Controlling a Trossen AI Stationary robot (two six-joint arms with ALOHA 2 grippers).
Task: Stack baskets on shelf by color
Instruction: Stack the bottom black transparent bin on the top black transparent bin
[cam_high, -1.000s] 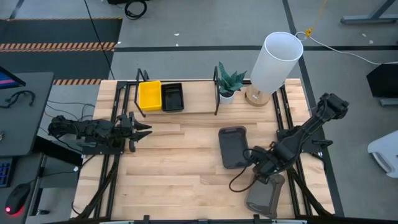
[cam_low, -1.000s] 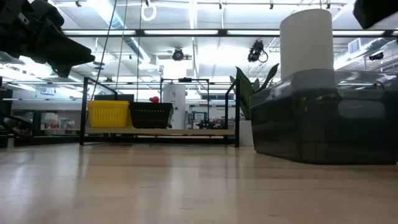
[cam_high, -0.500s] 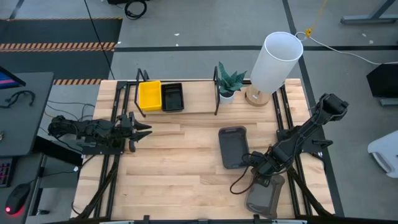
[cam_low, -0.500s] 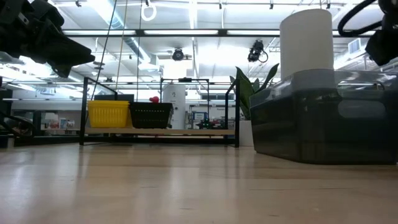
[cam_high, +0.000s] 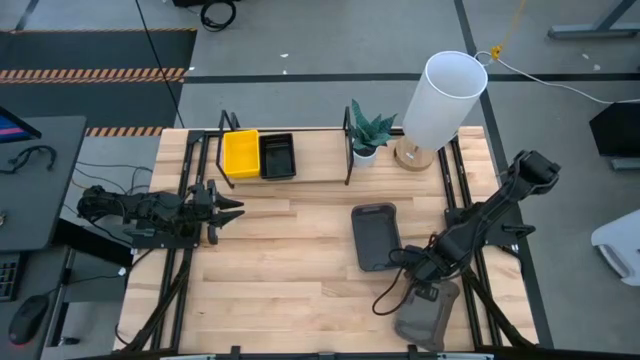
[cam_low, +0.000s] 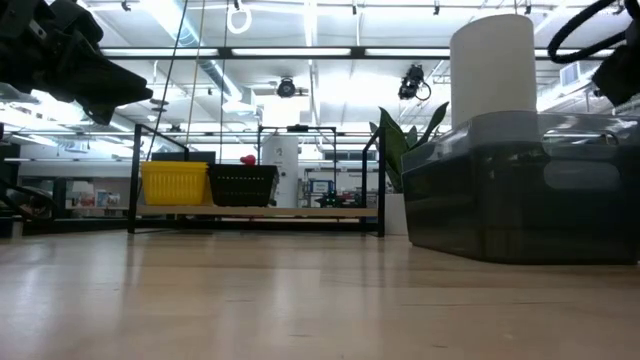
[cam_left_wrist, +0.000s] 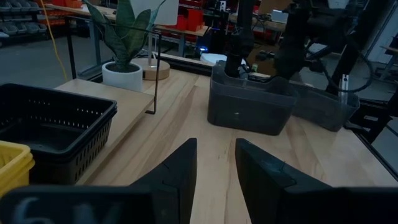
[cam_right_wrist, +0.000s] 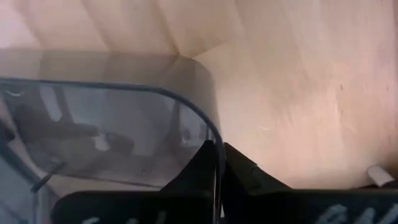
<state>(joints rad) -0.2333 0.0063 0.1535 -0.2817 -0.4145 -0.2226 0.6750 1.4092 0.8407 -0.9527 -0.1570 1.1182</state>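
Grey basket, near right corner of the worktop: its rim is pinched between the closed fingers of the right gripper, the translucent wall being seen edge-on in the right wrist view. Over the last second the right gripper has been drawn slightly toward the near edge, onto this basket's rim; the grasp is judged just made, with the lift to the shelf not yet begun. Second grey basket: flat on the worktop just beside the first, toward the middle, untouched. Yellow basket and black basket: side by side, touching, on the shelf at the far edge; unchanged. Grey baskets are judged the colour left to place. Left gripper: held above the worktop's left side, fingers slightly parted, gripping nothing, unmoved. Potted plant and white lamp shade: far right, beside the shelf.
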